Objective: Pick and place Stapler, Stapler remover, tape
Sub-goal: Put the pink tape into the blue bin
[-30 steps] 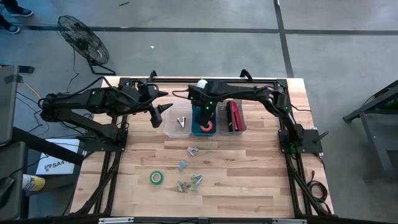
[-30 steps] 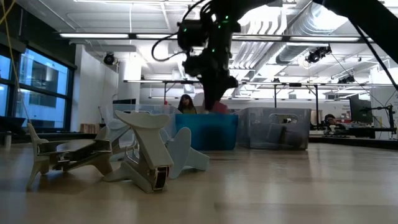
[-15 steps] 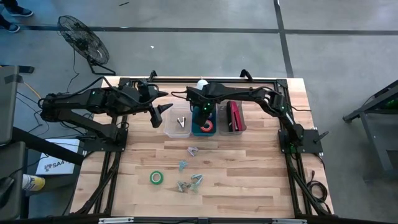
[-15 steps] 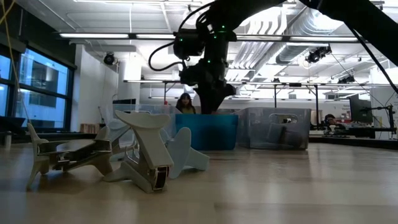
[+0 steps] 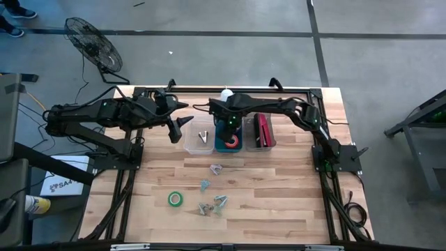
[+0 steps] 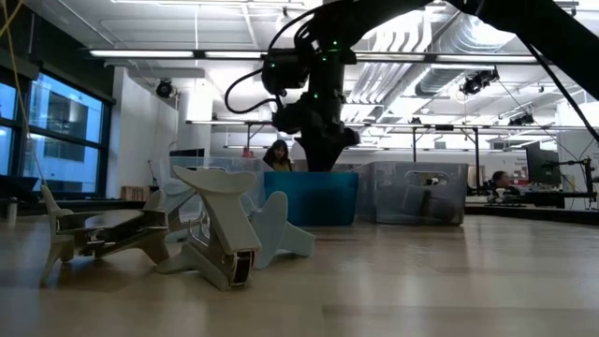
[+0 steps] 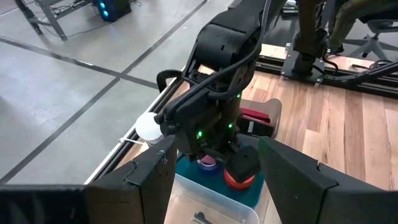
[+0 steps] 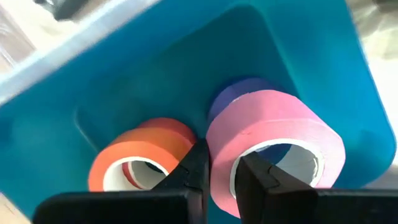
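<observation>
Rolls of pink tape [image 8: 273, 140], orange and purple fill blue bin [image 8: 155, 81]; right end effector [image 8: 214, 165] pinches pink roll.

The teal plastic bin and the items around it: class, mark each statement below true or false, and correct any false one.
1. The right end effector is shut on the wall of a pink tape roll above the teal plastic bin. True.
2. The green tape roll lies inside the teal bin. False: it lies on the wooden table, well away from the bins.
3. The long red stapler sits in the clear bin on the teal bin's right. True.
4. The left end effector holds an orange tape roll. False: it is open and empty, beside the bins; the orange tape roll is in the teal bin.
</observation>
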{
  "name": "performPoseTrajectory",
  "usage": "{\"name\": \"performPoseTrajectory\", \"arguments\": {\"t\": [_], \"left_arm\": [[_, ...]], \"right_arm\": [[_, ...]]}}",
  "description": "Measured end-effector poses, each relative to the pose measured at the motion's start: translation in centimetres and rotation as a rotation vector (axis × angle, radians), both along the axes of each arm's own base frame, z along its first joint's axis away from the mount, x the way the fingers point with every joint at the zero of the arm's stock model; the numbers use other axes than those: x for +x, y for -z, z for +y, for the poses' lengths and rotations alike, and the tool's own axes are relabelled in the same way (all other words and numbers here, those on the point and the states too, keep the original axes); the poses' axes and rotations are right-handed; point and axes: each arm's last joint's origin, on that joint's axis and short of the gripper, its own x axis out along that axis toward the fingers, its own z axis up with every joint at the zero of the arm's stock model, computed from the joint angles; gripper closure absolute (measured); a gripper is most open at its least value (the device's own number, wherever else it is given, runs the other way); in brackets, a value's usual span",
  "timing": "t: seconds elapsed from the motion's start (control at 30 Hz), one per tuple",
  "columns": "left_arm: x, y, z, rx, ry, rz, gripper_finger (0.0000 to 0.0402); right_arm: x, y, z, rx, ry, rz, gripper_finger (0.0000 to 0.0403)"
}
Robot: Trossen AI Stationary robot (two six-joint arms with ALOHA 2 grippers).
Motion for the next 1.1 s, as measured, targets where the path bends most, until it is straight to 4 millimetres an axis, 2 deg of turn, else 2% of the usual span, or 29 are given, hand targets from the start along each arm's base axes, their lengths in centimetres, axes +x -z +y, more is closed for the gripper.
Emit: {"name": "performPoseTrajectory", "arguments": {"t": [1.1], "left_arm": [[0.02,0.00,-0.01,-0.001,0.001,0.000,0.0179]], "right_arm": [[0.09,0.76,-0.46,0.011,-0.044,0.009,0.0365]]}}
